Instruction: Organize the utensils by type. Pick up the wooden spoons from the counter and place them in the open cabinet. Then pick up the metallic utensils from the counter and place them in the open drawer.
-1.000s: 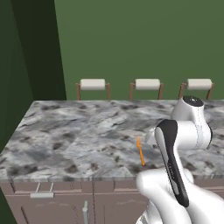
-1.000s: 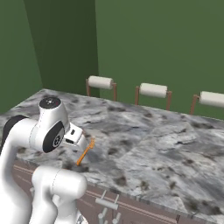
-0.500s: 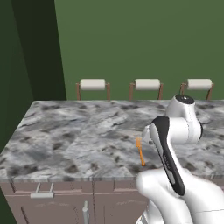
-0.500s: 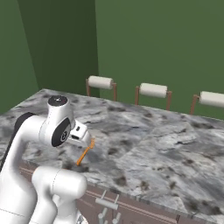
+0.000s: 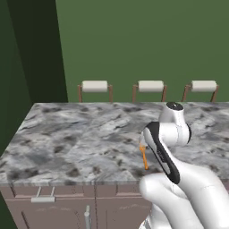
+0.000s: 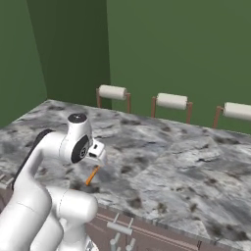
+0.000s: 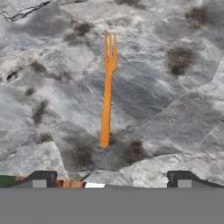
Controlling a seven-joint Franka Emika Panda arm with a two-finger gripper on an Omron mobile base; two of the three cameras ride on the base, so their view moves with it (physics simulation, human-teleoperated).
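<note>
Tons of room here tbh. The worktop (image 5: 80, 134) is bare marble all around the orange fork (image 7: 107, 87), nothing crowding it on any side. The pincer (image 7: 111, 178) hangs over it with tips spread wide apart. The only things standing up are three stools (image 5: 150, 89) along the far edge, well apart from the fork

Fork (image 7: 107, 92): orange, slender, three-tined, laid flat on the counter (image 7: 175, 100) (grey-and-white marbled stone). It is seen ahead of the jaws, nearer the left one, untouched, tines pointing away from them.
</note>
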